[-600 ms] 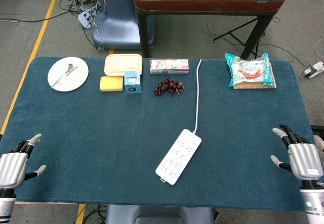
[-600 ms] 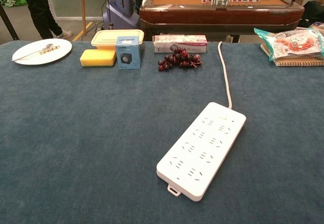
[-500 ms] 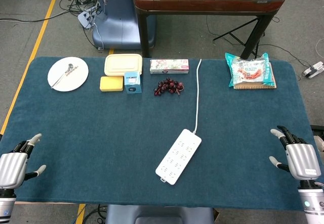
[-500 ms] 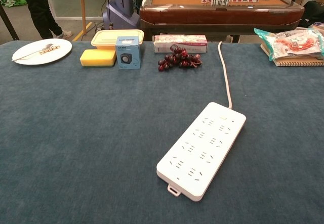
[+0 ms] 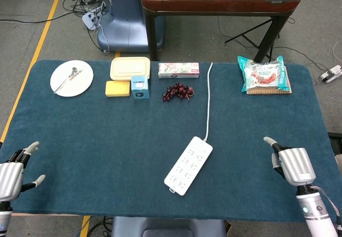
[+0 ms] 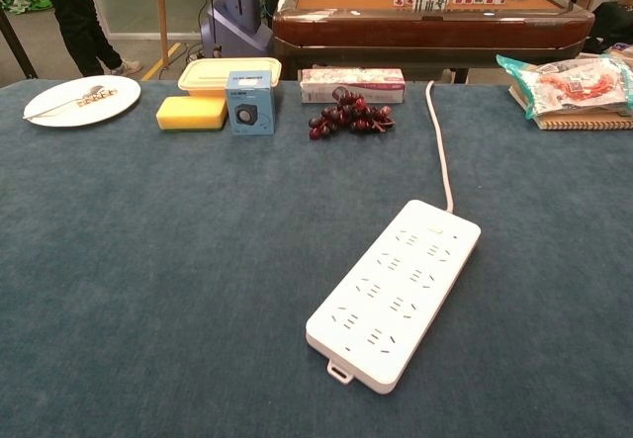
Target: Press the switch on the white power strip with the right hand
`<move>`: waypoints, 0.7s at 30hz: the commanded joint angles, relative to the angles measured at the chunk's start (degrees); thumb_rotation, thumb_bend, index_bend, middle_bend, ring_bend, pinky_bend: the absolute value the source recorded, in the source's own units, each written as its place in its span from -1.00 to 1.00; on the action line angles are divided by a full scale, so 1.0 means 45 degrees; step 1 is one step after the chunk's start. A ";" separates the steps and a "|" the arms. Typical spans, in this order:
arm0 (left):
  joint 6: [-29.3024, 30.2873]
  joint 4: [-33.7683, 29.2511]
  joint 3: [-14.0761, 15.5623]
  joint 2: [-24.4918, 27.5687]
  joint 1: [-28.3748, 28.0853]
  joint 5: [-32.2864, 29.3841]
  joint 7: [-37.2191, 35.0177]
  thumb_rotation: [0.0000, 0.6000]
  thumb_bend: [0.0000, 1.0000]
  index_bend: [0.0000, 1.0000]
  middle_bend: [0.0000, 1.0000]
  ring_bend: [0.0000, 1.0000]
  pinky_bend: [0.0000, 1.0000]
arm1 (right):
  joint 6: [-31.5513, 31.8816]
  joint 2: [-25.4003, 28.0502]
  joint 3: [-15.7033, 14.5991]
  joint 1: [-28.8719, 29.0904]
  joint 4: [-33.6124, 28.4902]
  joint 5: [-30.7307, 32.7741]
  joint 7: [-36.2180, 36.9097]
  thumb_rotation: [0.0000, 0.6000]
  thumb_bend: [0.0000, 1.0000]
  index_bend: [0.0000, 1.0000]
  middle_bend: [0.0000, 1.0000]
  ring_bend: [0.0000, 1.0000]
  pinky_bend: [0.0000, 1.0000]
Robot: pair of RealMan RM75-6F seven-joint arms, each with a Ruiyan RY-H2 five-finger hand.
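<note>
- Since the white rectangular plastic power strip [image 5: 188, 165] lies untouched, diagonally, near the middle of the front part of the blue cloth-covered desk [image 5: 107, 140], you have the whole press ahead of you; nothing of the task looks done.
- Its switch [image 6: 435, 226] seems to be the small mark at the far end, where the white cord [image 5: 209, 95] enters; the chest view shows it only faintly, so treat that as a guess.
- Your right robot hand [image 5: 291, 163] hovers near the front right corner of the desk, well apart from the strip. It holds nothing, one finger juts forward and to the left, and the rest lie close along the silver palm; how tightly they are curled, you cannot tell from this angle.
- Your left robot hand [image 5: 12, 170] sits at the front left edge, partly cut off, fingers spread and empty.
- What is left, as you can judge: carry the right robot hand leftward across to the strip's far end and bring a fingertip down on the switch.
- Farther back along the desk stand a bunch of dark red grapes [image 5: 178, 91], a long flat printed box [image 5: 178, 69], a small blue carton [image 5: 140, 86], a yellow sponge block [image 5: 117, 88], a cream lidded container [image 5: 130, 67] and a white round plate [image 5: 71, 78]; a snack packet on a notebook [image 5: 264, 75] lies at the right.
</note>
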 commanded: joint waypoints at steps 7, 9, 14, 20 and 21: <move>-0.0004 0.0044 -0.0056 -0.0016 0.0008 -0.0074 -0.0104 1.00 -0.69 -0.66 -0.42 -0.47 0.11 | -0.2575 -0.0586 0.0528 0.1531 -0.2399 0.2046 -0.4803 1.00 0.82 -0.32 1.00 1.00 1.00; -0.0052 0.0076 -0.0066 -0.0021 -0.0007 -0.0110 -0.0128 1.00 -0.69 -0.66 -0.42 -0.48 0.11 | -0.2895 -0.0864 0.0627 0.1800 -0.2639 0.2650 -0.5668 1.00 0.91 -0.31 1.00 1.00 1.00; -0.0157 0.0098 -0.0100 -0.0001 -0.0041 -0.0200 -0.0203 1.00 -0.69 -0.66 -0.42 -0.48 0.11 | -0.3344 -0.1686 0.0675 0.2384 -0.2743 0.3538 -0.6961 1.00 0.95 -0.31 1.00 1.00 1.00; -0.0170 0.0078 -0.0119 0.0069 -0.0023 -0.0257 -0.0327 1.00 -0.69 -0.66 -0.42 -0.48 0.11 | -0.3641 -0.2711 0.0534 0.2946 -0.2387 0.3946 -0.7646 1.00 0.95 -0.31 1.00 1.00 1.00; -0.0172 0.0081 -0.0119 0.0077 -0.0018 -0.0265 -0.0349 1.00 -0.69 -0.66 -0.42 -0.48 0.11 | -0.3674 -0.2852 0.0505 0.3017 -0.2315 0.3980 -0.7702 1.00 0.95 -0.31 1.00 1.00 1.00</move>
